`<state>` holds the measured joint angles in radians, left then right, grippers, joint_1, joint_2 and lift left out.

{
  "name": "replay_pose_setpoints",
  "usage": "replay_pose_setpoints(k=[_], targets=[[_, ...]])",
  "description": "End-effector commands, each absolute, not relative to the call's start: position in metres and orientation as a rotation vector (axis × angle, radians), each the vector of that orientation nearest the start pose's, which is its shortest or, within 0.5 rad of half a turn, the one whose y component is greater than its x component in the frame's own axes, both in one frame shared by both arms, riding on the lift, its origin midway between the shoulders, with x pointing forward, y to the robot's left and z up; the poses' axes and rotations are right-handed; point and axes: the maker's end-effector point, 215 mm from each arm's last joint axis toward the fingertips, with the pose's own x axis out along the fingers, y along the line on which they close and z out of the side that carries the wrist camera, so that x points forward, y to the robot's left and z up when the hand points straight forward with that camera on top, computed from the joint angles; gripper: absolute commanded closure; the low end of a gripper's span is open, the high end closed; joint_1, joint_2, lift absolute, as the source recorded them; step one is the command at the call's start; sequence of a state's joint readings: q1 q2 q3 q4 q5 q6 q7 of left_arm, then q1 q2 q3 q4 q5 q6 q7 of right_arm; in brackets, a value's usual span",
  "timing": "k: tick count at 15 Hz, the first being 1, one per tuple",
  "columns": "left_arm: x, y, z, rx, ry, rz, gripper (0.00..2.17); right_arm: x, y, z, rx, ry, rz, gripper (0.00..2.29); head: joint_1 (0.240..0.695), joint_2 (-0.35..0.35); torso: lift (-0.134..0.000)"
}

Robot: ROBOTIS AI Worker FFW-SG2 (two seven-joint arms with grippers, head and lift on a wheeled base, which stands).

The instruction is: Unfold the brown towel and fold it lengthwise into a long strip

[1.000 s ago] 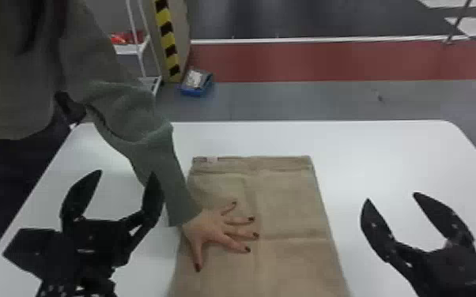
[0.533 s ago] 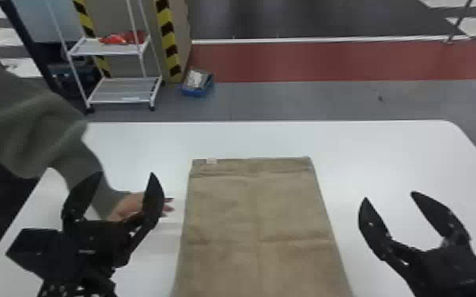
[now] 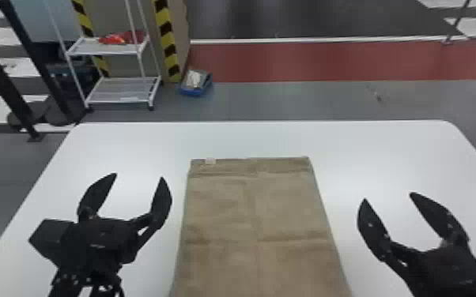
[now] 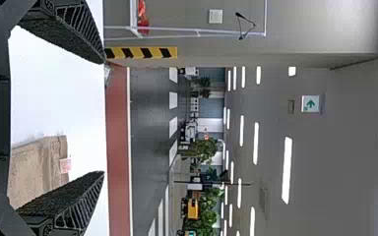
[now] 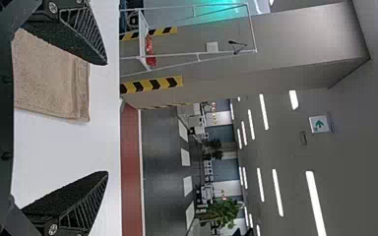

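Unfolding and lengthwise fold both judged outstanding: brown towel (image 3: 257, 225) lies flat; left gripper (image 3: 139, 175) open, empty at its 9 o'clock; right gripper (image 3: 388, 196) likewise, 3 o'clock.

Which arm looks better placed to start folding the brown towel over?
Left, probably: the left pincer sits nearer its side of the towel than the right pincer does, though slightly; both are open.

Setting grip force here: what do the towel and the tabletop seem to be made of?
The brown towel looks like matte, napped cotton terry, judging by its fuzzy surface and soft creases, though the fibre is uncertain. The tabletop seems smooth laminate or plastic, white with a faint sheen.
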<state>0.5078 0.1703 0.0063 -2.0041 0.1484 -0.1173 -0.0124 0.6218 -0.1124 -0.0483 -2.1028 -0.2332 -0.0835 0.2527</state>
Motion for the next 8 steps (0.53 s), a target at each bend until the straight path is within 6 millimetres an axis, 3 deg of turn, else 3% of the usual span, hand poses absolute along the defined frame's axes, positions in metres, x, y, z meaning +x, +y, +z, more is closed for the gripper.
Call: replay_pose_setpoints(k=[1, 5, 7, 8], targets=[[0.46, 0.245, -0.331, -0.003, -0.033, -0.092, 0.07, 0.404, -0.211, -0.325, 0.109, -0.006, 0.254, 0.09, 0.695, 0.049, -0.123], [0.512, 0.22, -0.351, -0.002, 0.041, -0.153, 0.21, 0.4, -0.209, -0.323, 0.102, -0.005, 0.26, 0.09, 0.695, 0.035, -0.123], [0.535, 0.2, -0.385, 0.004, 0.162, -0.2, 0.21, 0.399, -0.209, -0.323, 0.099, -0.005, 0.262, 0.09, 0.695, 0.023, -0.123], [0.543, 0.191, -0.386, 0.012, 0.167, -0.215, 0.22, 0.399, -0.209, -0.323, 0.099, -0.005, 0.262, 0.09, 0.695, 0.005, -0.123]])
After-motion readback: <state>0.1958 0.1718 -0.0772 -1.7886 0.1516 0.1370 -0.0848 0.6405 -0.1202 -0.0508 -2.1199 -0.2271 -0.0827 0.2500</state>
